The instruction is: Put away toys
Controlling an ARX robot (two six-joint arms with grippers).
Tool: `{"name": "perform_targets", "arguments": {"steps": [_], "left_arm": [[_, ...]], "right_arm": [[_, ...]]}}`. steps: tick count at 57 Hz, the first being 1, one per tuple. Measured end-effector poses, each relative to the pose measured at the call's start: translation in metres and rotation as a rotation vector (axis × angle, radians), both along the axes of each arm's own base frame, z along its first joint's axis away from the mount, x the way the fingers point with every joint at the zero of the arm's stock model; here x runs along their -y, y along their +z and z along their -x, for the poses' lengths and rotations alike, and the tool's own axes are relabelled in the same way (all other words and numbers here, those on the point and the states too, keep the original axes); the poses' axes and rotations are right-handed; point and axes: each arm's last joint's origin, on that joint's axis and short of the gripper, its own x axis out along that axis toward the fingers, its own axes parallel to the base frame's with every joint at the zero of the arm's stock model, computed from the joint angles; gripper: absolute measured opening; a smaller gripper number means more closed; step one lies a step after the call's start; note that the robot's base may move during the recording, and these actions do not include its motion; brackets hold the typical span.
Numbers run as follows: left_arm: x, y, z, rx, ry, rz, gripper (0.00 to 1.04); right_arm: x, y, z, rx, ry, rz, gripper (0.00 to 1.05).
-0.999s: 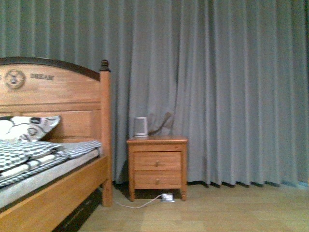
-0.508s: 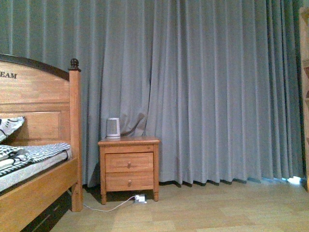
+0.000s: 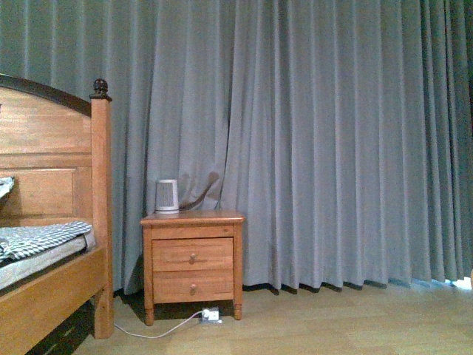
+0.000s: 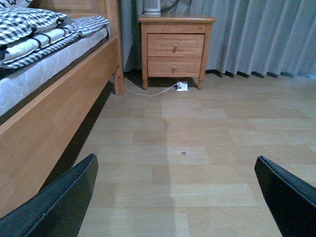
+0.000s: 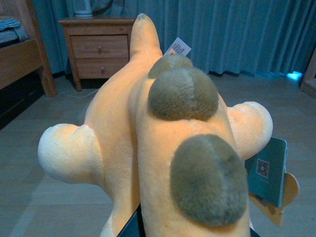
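Plush toy [image 5: 163, 148] is held by the right jaws, which are judged clamped on its near end; it is kept clear of the floor [image 4: 197, 148] for carrying. Left jaws are spread wide and empty, with the nightstand [image 4: 175, 47] well ahead.

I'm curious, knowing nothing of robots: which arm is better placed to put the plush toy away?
The right: the plush toy fills its wrist view, apparently gripped. The left gripper is open over bare floor.
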Motion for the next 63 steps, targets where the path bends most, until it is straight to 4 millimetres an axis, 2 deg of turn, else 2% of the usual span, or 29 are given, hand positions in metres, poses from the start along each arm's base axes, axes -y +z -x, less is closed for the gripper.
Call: {"name": "perform_targets", "arguments": {"steps": [63], "left_arm": [[0.0000,0.0001,0.0001,0.001,0.000,0.000,0.98]], "right_arm": [[0.0000,-0.0001,0.0000,-0.001,0.000,0.000,0.07]]}}
